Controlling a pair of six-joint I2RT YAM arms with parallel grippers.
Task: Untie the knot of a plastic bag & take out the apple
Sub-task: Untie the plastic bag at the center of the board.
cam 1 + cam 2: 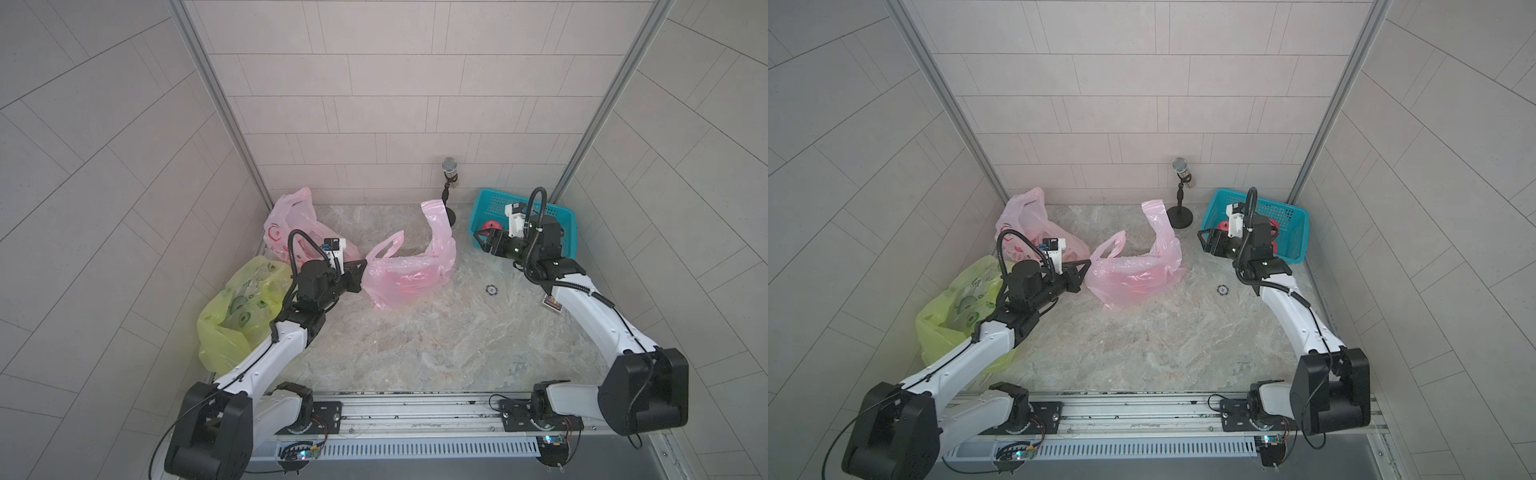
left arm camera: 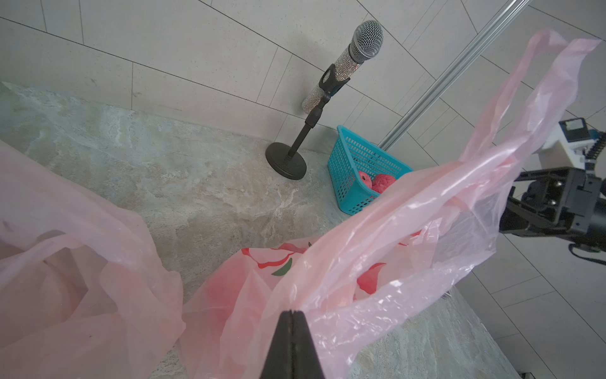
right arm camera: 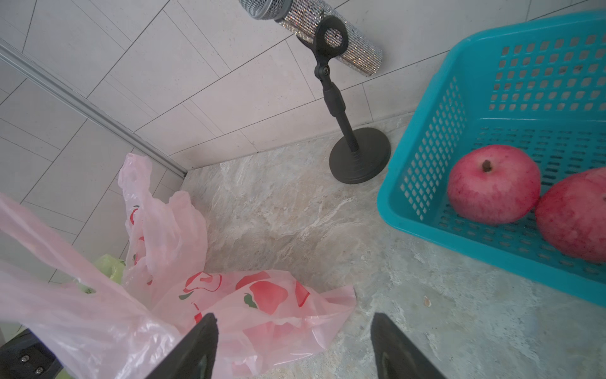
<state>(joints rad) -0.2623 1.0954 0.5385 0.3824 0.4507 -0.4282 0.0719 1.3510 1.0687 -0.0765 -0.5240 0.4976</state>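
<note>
- While the left gripper (image 2: 291, 311) pinches its rim, the pink bag (image 1: 409, 274) lies untied and crumpled.
- It stretches lengthwise from that gripper toward the basket (image 1: 490, 203).
- The right gripper (image 3: 293, 316) gapes, empty.

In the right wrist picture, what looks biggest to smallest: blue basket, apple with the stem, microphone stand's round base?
1. blue basket
2. apple with the stem
3. round base; it sits farther off, so this pair is unsure.

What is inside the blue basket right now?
Two red apples lie side by side inside the basket, clear in the right wrist view. In both top views the right arm covers much of its floor, so anything more cannot be told.
</note>
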